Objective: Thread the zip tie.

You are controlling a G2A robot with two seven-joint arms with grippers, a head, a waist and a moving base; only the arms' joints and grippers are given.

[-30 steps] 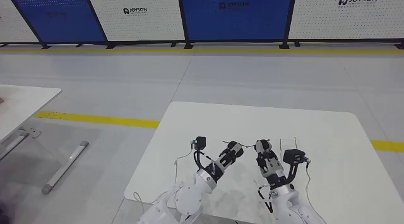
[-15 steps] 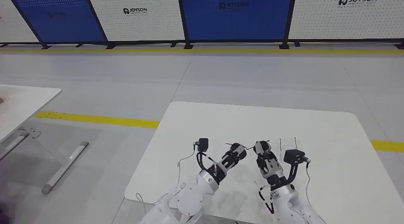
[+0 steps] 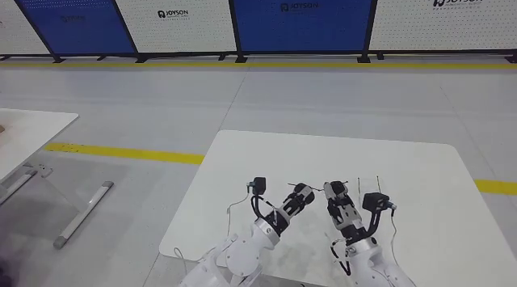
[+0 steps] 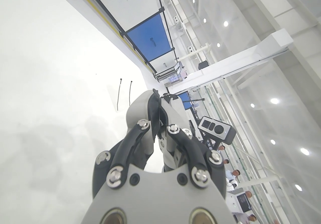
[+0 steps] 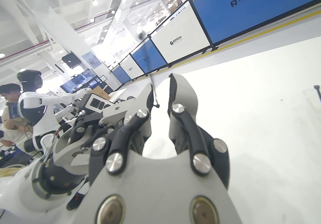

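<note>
- My right gripper (image 5: 161,81) is loose. Its two fingers stand apart, and the zip tie (image 5: 155,95) stands up in the gap between them.
- The tie leans on one finger's black pad (image 5: 150,100). The other finger is not touching it. I think nothing is squeezing it here, so it could slip out or tip over if I move this arm fast.
- The tie's long end pokes out past the fingertips. It is thin, and I think it is bendy. A bendy end is hard to aim at a tiny hole, so it could miss and fold.
- My left gripper (image 4: 156,96) is just beside the right one. It is clenched, with its pads pressed tight. I cannot tell what it pinches, if anything.
- If I close the right fingers at the wrong time, they could squash the tie crooked. The two grippers could also bump, since they are so close.
- Farther out, past the left gripper's tips, two spare ties (image 4: 118,94) lie flat on the white table (image 4: 50,59). They are side by side and apart from both grippers.
- If my tie drops, it may land near those, and I could mix them up.
</note>
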